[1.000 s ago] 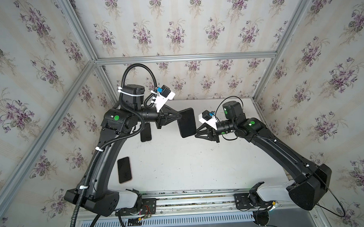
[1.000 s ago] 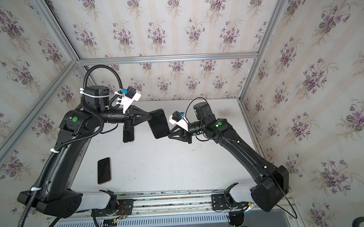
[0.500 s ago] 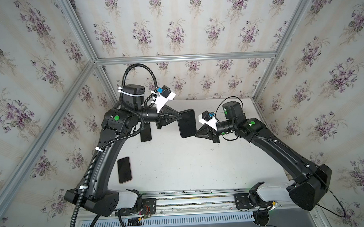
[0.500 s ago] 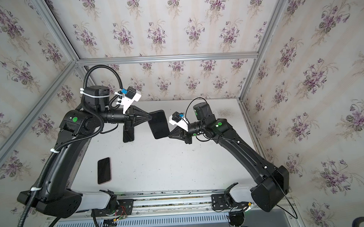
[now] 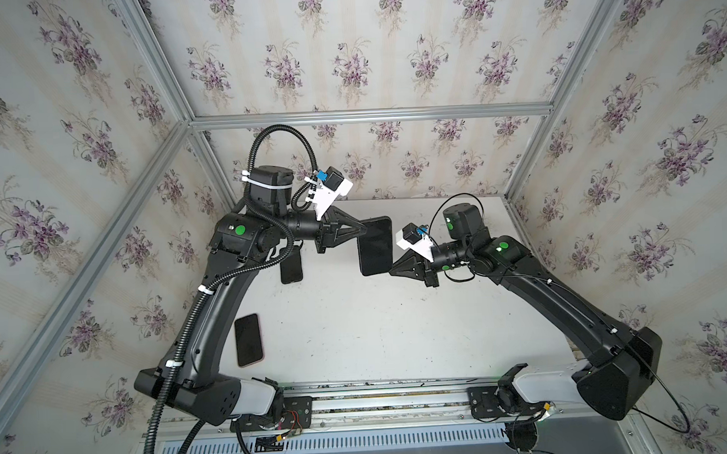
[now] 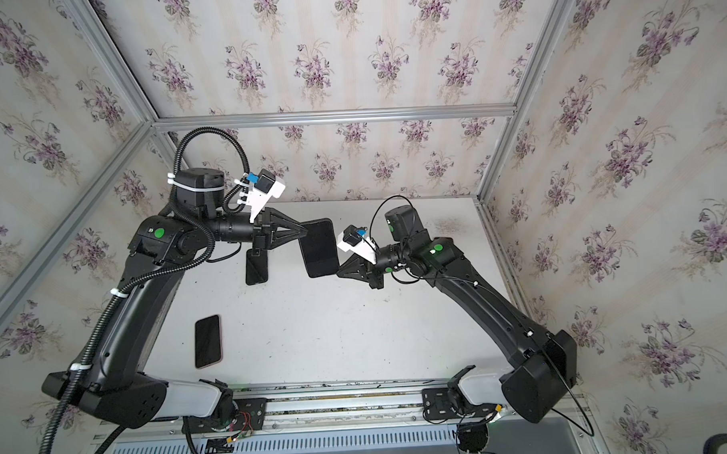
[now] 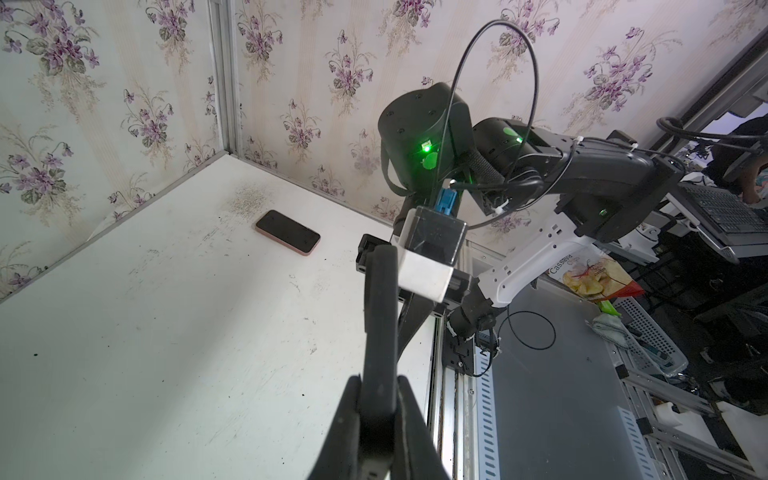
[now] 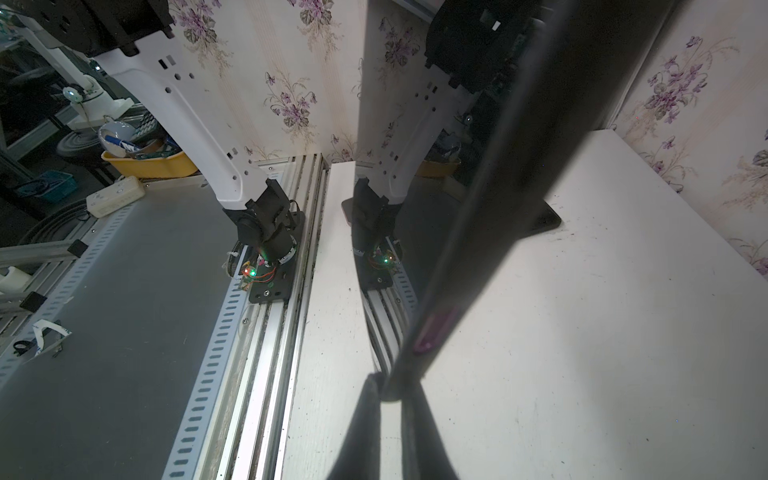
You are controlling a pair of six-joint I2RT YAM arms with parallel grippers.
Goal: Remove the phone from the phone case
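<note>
A black phone in its phone case point(image 5: 375, 246) point(image 6: 319, 248) hangs upright in the air above the middle of the white table point(image 5: 398, 326). My left gripper point(image 5: 364, 229) point(image 6: 303, 231) is shut on its upper left corner. In the left wrist view the case's edge point(image 7: 378, 316) runs up from between that gripper's point(image 7: 378, 386) fingers. My right gripper point(image 5: 391, 272) point(image 6: 339, 274) is shut on the lower right corner. The right wrist view shows that gripper point(image 8: 390, 386) pinching the dark edge point(image 8: 498, 187), which carries a purple side button point(image 8: 432, 332).
A pink-edged phone point(image 5: 248, 340) point(image 6: 207, 341) point(image 7: 288, 232) lies face up on the table's front left. A second dark phone point(image 5: 291, 266) point(image 6: 257, 269) lies flat under my left forearm. Floral walls close in three sides. The metal rail point(image 5: 380, 398) runs along the front.
My right gripper, open a second ago beside the lower right corner, has shut on it. The left gripper and the cased phone have stayed in place.
</note>
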